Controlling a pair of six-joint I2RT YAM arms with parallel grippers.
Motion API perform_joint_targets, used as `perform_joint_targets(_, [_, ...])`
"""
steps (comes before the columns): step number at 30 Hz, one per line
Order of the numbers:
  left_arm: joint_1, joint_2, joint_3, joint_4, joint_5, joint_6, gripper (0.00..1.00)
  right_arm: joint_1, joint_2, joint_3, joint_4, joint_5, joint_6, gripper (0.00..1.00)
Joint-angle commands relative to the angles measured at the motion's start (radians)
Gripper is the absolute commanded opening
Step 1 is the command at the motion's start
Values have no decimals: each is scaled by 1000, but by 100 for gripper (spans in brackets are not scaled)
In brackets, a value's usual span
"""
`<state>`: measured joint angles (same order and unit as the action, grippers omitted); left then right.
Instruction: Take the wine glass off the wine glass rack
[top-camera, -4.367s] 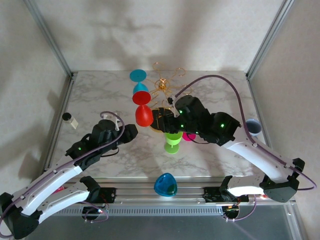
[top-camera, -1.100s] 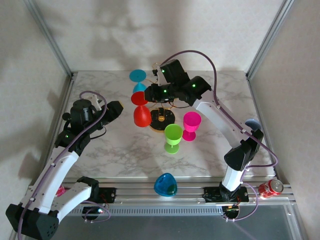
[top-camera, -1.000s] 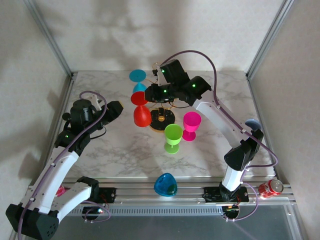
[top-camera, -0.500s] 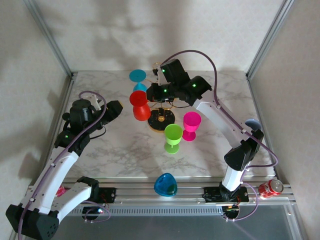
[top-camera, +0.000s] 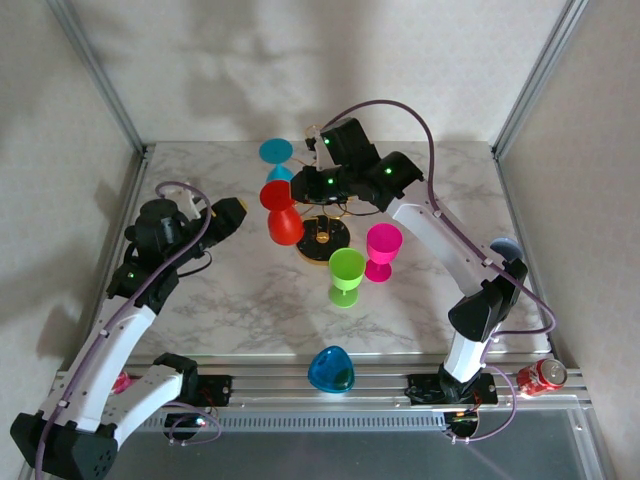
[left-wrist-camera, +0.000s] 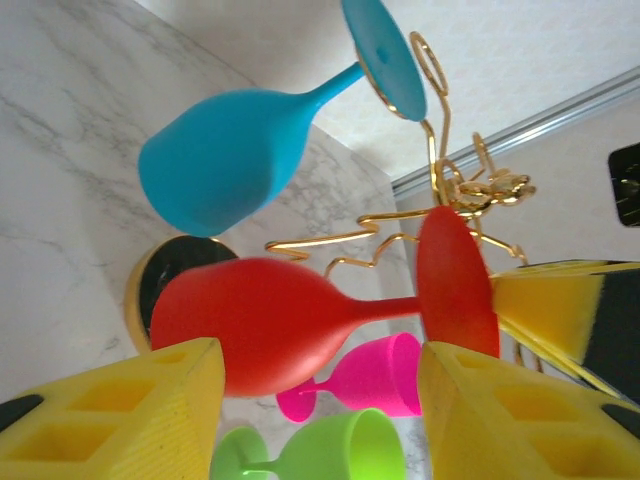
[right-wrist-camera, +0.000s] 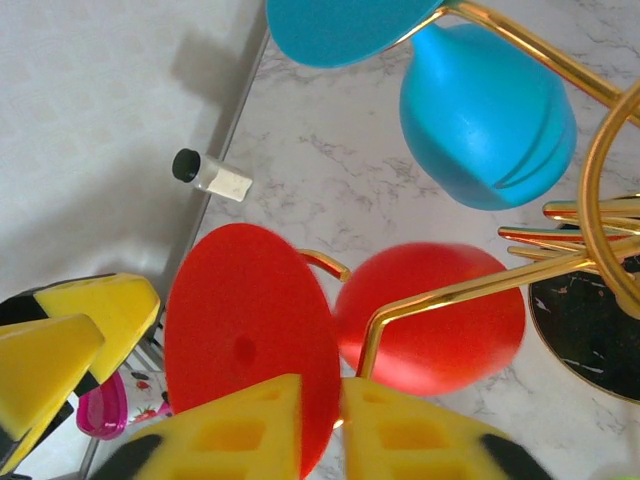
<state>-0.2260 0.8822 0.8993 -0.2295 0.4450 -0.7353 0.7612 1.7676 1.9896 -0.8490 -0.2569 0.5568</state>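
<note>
- On the L side of the wine glass rack (top-camera: 338, 232), back-centre of the table: red wine glass (top-camera: 281, 212) hangs upside down. Stem roughly upright, bowl down twd the table, foot up.
- In the R wrist view a gold wire crosses in front of its stem, so it's not off the rack yet.
- R gripper (right-wrist-camera: 320, 392): reaches in over the rack top. Yellow fingers nearly together w/ the rim of the red foot in the slit btwn them, i.e. pinching the glass by its foot.
- L gripper (left-wrist-camera: 320, 355): jaws part open, released, nothing in them. Sits just beside the red bowl, facing it; contact w/ bowl can't tell.
- Blue wine glass (top-camera: 277, 158) hangs tilted on the next rack arm, behind the red one.
- Green glass (top-camera: 346, 272) & pink glass (top-camera: 382, 245) stand upright on the marble table (top-camera: 220, 300), near side of the rack base, just beside each other.
</note>
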Motion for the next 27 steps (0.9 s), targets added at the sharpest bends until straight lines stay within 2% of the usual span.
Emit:
perform_joint_targets(1, [9, -1, 26, 76, 67, -22, 56, -7, -29, -17, 11, -7, -2, 25])
perform_joint_targets(5, [8, 21, 31, 113, 114, -32, 56, -9, -31, -25, 18, -9, -1, 32])
perform_joint_targets(14, [-6, 65, 28, 204, 190, -90, 56, -10, -31, -29, 24, -12, 3, 36])
perform_joint_targets(21, [-28, 93, 38, 231, 201, -102, 54, -11, -37, -33, 30, -10, 5, 37])
perform_joint_targets(27, [-46, 108, 45, 235, 204, -101, 52, -10, -46, -27, 37, -7, 6, 46])
